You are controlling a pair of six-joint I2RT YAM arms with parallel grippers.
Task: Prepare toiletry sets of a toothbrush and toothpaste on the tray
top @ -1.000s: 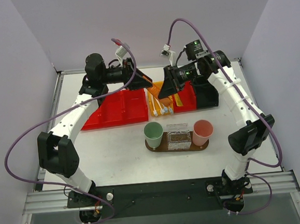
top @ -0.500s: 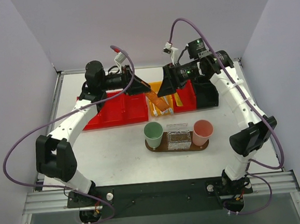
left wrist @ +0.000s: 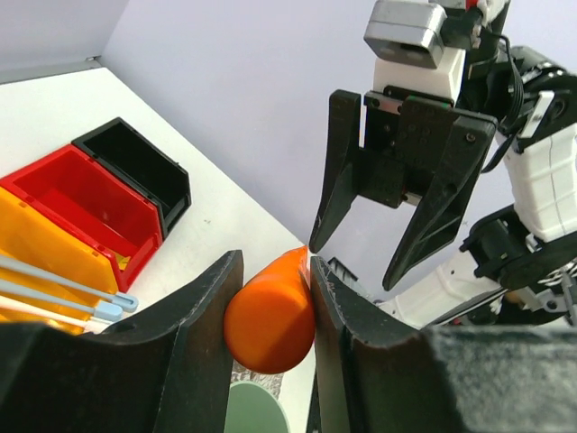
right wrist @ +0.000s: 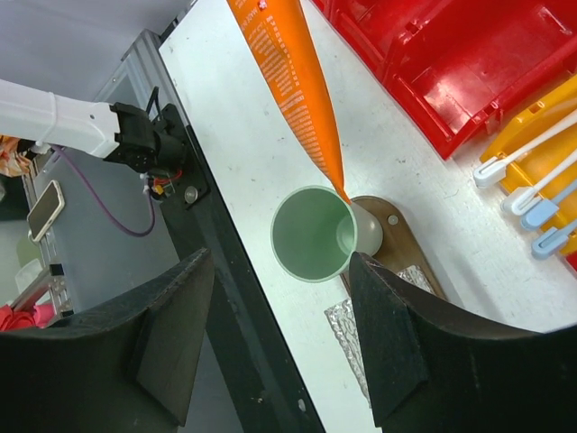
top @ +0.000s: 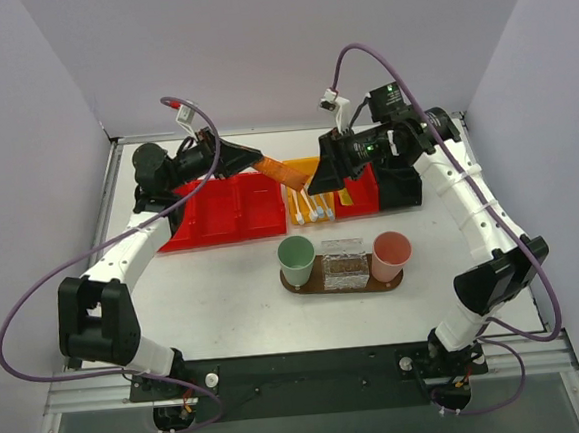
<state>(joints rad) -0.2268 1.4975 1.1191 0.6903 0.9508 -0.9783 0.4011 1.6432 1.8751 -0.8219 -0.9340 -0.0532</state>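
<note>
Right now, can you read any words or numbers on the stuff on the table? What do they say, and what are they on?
On the orange toothpaste tube: rows of tiny white print, too small and blurred to read.
On the green cup, the pink cup, the red bin and the tray: no writing that shows.
Nothing else here has readable words, numbers or signs.

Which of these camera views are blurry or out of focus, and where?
Top external view: evenly lit and sharp, no strong glare. Left wrist view: the orange toothpaste tube and the left gripper clamping it look soft, being so close, while the open right gripper behind is crisp. Right wrist view: its own dark fingers are blurred; the green cup is in focus.
</note>
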